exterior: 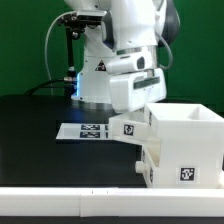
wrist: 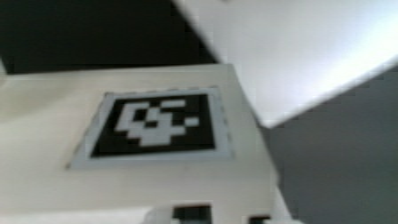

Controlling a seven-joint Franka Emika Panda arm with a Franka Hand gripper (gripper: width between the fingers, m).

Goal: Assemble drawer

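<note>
- On the black table [exterior: 30, 120], in the exterior view, the drawer casing [exterior: 185, 140] is seen at the exterior view's right, upright, with a smaller tagged tray [exterior: 135, 128] touching its side.
- The marker board [exterior: 85, 131] is seen lying flat just beside the tray.
- The gripper [exterior: 140, 98] is hidden behind the arm's white body; whether it is spread or pinching the tray cannot be told.
- In the wrist view, a blurred tagged white face of the drawer [wrist: 160, 125] is shown very close.
- Jamming is judged possible if the tray is tilted against the casing.
</note>
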